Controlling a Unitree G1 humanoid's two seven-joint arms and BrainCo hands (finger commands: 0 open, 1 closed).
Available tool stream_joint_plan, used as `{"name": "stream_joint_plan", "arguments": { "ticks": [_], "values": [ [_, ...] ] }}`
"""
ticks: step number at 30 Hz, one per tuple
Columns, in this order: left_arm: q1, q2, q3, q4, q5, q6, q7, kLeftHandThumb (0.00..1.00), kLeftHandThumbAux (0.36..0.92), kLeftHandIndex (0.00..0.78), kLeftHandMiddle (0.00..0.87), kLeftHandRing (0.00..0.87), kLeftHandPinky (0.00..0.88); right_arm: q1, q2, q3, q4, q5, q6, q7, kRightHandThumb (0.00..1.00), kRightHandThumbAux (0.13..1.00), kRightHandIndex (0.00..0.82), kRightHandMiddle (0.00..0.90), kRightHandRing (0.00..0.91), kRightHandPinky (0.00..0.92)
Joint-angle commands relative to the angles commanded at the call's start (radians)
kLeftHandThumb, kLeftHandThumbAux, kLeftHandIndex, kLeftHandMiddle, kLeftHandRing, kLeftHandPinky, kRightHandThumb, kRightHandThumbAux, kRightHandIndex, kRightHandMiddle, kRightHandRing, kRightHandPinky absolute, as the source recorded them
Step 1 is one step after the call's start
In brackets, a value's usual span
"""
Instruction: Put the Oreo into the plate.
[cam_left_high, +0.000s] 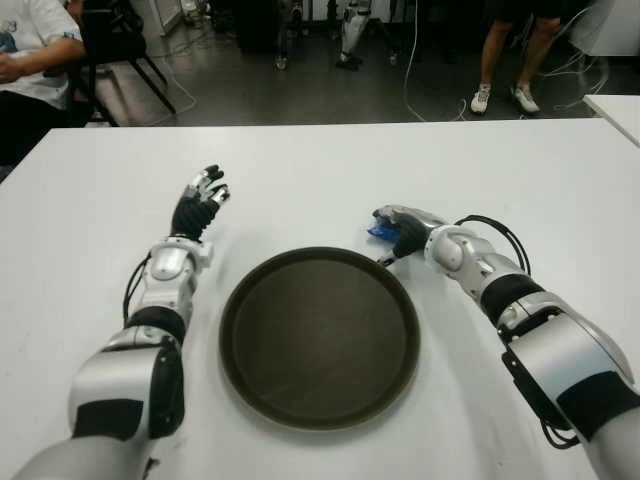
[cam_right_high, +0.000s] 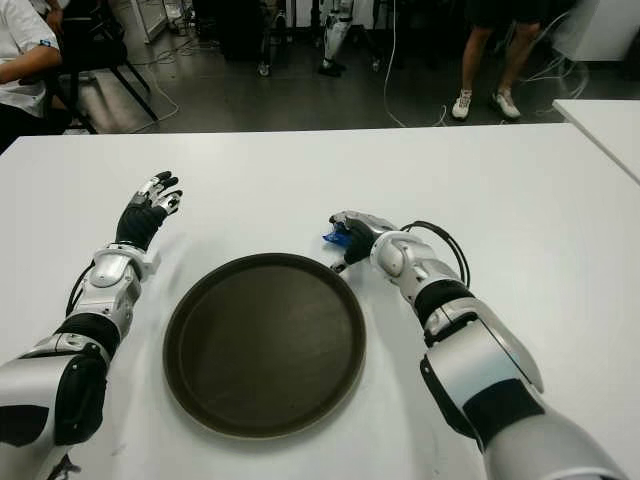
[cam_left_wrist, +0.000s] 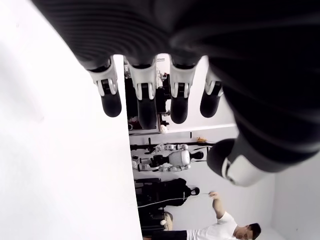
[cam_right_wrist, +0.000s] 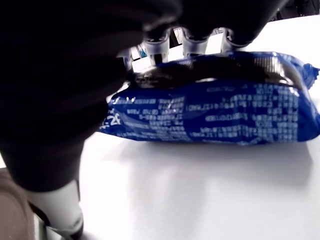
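- Oreo: blue pack lying flat on the tabletop, just beyond the plate rim on its right side, not yet in the plate.
- Right hand: set down over the pack, just beside the plate's far right rim; seen from the right wrist, fingers reach past the far edge of the pack and palm covers its top, thumb low on the near side. Draped over the pack and touching its top, but a firm clamp cannot be confirmed; pack looks to be bearing on the tabletop.
- Long axis of the pack: crosswise to the fingers, so the grip falls across its short width.
- Direction of the coming move, as a judgement: lift, then a short carry from the rim toward the plate's middle, inward and back toward the robot.
- Left hand: left of the plate, beyond its far left rim, fingers straight and apart, holding nothing; well apart from the pack, so clearly the farther hand.
- Risk, as a judgement: slick wrapper may slide out of a loose grip.
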Motion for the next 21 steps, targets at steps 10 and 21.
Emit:
{"name": "stream_joint_plan", "arguments": {
  "ticks": [10,21],
  "values": [
    [0.001,0.001,-0.002,0.001,0.001,-0.001,0.0,0.085,0.616,0.053,0.119,0.095,0.079,0.002,0.003,-0.014,0.002,0.011,0.008,-0.003,0.0,0.775,0.084,0.098,0.091,0.077],
    [-0.001,0.002,-0.007,0.003,0.008,0.001,0.009,0.078,0.621,0.056,0.125,0.096,0.077,0.0,-0.004,-0.027,-0.002,0.023,0.011,0.001,0.0,0.753,0.064,0.07,0.066,0.059]
  ]
}}
